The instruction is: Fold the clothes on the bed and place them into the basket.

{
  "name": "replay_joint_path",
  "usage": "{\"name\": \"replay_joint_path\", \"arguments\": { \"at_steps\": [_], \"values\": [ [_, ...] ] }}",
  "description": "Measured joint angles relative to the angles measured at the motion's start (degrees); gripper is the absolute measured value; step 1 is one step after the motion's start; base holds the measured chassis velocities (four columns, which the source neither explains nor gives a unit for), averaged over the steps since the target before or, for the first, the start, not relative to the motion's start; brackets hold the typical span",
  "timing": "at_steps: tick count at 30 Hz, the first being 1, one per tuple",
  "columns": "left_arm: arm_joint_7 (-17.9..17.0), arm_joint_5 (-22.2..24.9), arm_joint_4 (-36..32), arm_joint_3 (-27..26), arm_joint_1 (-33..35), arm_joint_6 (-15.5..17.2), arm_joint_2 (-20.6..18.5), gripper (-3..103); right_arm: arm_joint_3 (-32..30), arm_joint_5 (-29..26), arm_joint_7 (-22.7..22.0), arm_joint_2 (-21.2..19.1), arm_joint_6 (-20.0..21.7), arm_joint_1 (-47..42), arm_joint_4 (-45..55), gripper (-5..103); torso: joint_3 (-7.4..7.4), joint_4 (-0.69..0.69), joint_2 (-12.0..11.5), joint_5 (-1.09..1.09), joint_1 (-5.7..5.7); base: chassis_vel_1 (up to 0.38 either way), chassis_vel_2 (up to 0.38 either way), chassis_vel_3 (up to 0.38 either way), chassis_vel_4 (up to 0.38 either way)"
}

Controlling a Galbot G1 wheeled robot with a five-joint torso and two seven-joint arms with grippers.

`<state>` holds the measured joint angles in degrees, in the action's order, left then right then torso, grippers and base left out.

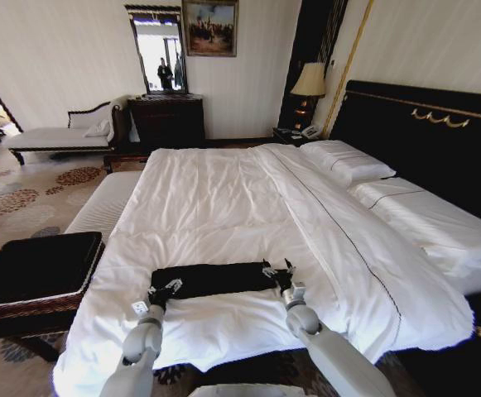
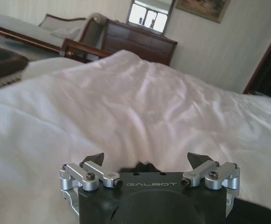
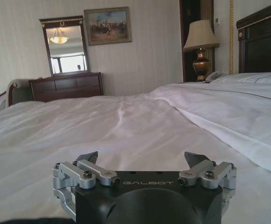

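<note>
While both arms reach fwd over the foot of the bed [image 1: 223, 198], the black T-shirt [image 1: 211, 278] lies there as a narrow folded strip, running across the white sheet near the edge closest to the robot. No lettering on the shirt can be read from the head view.

Left tool [image 1: 164, 293] sits at the strip's left end, right tool [image 1: 280, 274] at its right end — each just at or over the cloth; contact can't be confirmed from above. In the left wrist view the left tool [image 2: 147, 159] has its fingers spread wide apart, nothing between them, and a dark bit of the shirt [image 2: 135, 167] peeks up just past the tool body. In the right wrist view the right tool [image 3: 141, 157] is likewise wide open w/ nothing held, white sheet beyond it. Both tool bodies carry the word "GALBOT" in pale letters on the black housing.

To the robot's left, beside the bed and well apart from the shirt, the brown woven basket [image 1: 33, 302] w/ black fabric sits on a dark wooden stand. A white-cushioned bench [image 1: 103, 205] runs along the bed's left side behind it.

Farther off: white pillows [image 1: 348, 161] against the black headboard [image 1: 422, 124] w/ gold trim, a lamp [image 1: 310, 83] on the nightstand, a dark dresser [image 1: 167, 120] under a mirror, and a framed painting [image 1: 210, 26] on the wall — no readable text on any of these.
</note>
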<state>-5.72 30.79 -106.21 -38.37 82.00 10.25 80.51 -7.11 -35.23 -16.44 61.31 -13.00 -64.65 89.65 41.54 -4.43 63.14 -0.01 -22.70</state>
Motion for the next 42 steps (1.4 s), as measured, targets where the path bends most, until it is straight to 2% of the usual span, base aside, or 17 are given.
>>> {"name": "replay_joint_path", "arguments": {
  "at_steps": [1, 4, 5, 7, 10, 18, 26, 27, 30, 33, 34, 37, 38, 39, 42],
  "values": [
    [-0.23, 0.87, -1.27, -1.51, 0.38, 0.1, -0.21, 100, -1.01, -3.7, 0.77, -0.38, -0.09, -1.1, 1.64, 100, 0.0, 0.0, 0.0, 0.0, 0.0, 0.0, 0.0, 0.0, 0.0],
    [-0.88, 1.69, -4.84, -6.54, 1.74, 0.34, -0.57, 100, -2.21, -20.69, 0.53, -1.42, 2.91, -6.09, 8.29, 100, -0.01, -0.06, 0.0, 0.01, 0.0, 0.0, 0.0, 0.0, 0.0],
    [-0.88, 1.69, -4.84, -6.54, 1.74, 0.34, -0.57, 100, -2.21, -20.69, 0.53, -1.42, 2.91, -6.09, 8.29, 100, -0.01, -0.06, 0.0, 0.01, 0.0, 0.0, 0.0, 0.0, 0.0],
    [-0.99, 1.85, -7.0, -8.89, 2.85, 0.41, -0.57, 100, -2.29, -27.32, -0.71, -1.0, 4.64, -9.77, 11.5, 100, -0.02, -0.03, 0.0, -0.01, 0.0, 0.0, 0.0, 0.0, 0.0],
    [-1.12, 5.41, -10.68, -10.39, 4.73, 1.02, 0.11, 100, -1.73, -32.23, -2.72, 1.38, 6.41, -13.11, 14.25, 100, -0.02, -0.05, 0.01, 0.0, 0.01, 0.0, 0.0, 0.0, 0.0],
    [-1.27, 6.66, -15.03, -9.93, 6.7, 1.28, 1.12, 100, -1.48, -33.95, -6.66, 6.86, 7.36, -13.67, 15.44, 100, -0.02, -0.03, 0.01, 0.0, 0.01, 0.0, 0.0, 0.0, 0.0],
    [-2.15, 7.94, -16.0, -9.87, 6.51, 1.72, 1.15, 100, -1.54, -34.4, -5.34, 8.86, 7.32, -13.28, 13.91, 100, -0.02, -0.05, 0.01, 0.0, 0.01, 0.0, 0.0, 0.0, 0.0],
    [-2.23, 7.98, -16.0, -9.91, 6.4, 1.72, 1.15, 100, -1.51, -34.45, -5.03, 9.28, 7.08, -12.9, 13.53, 103, -0.02, -0.05, 0.01, 0.0, 0.01, 0.0, 0.0, 0.0, 0.0],
    [-2.43, 8.19, -15.96, -10.16, 6.24, 1.76, 1.16, 100, -1.47, -34.61, -4.64, 10.01, 6.65, -12.14, 12.95, 100, -0.02, -0.03, 0.01, 0.01, 0.0, 0.0, 0.0, 0.0, 0.0],
    [-2.65, 8.22, -15.85, -10.25, 6.64, 1.79, 1.09, 100, -1.27, -34.6, -4.33, 10.8, 5.96, -11.09, 11.85, 85, -0.02, -0.03, 0.01, 0.01, 0.01, 0.0, 0.0, 0.0, 0.0],
    [-2.65, 8.22, -15.85, -10.25, 6.64, 1.79, 1.09, 100, -1.27, -34.6, -4.33, 10.8, 5.96, -11.09, 11.85, 85, -0.02, -0.03, 0.01, 0.01, 0.01, 0.0, 0.0, 0.0, 0.0],
    [-2.65, 7.95, -15.87, -10.05, 7.57, 1.61, 1.14, 100, -1.23, -34.1, -3.65, 11.36, 4.99, -10.32, 10.54, 68, -0.02, -0.03, 0.01, 0.01, 0.01, 0.0, 0.0, 0.0, 0.0],
    [-2.64, 7.94, -15.9, -10.06, 7.71, 1.56, 1.19, 100, -1.28, -34.0, -3.43, 11.43, 4.78, -10.11, 10.18, 68, -0.02, -0.03, 0.01, 0.01, 0.01, 0.0, 0.0, 0.0, 0.0],
    [-2.64, 7.94, -15.94, -10.13, 7.84, 1.51, 1.24, 100, -1.41, -33.93, -3.02, 11.52, 4.51, -9.78, 9.63, 63, -0.02, -0.03, 0.01, 0.01, 0.01, 0.0, 0.0, 0.0, 0.0],
    [-2.64, 7.89, -15.95, -10.19, 7.92, 1.47, 1.25, 100, -1.56, -33.91, -2.62, 11.52, 4.31, -9.41, 9.03, 57, -0.02, -0.03, 0.01, 0.01, 0.01, 0.0, 0.0, 0.0, 0.0]
  ]
}}
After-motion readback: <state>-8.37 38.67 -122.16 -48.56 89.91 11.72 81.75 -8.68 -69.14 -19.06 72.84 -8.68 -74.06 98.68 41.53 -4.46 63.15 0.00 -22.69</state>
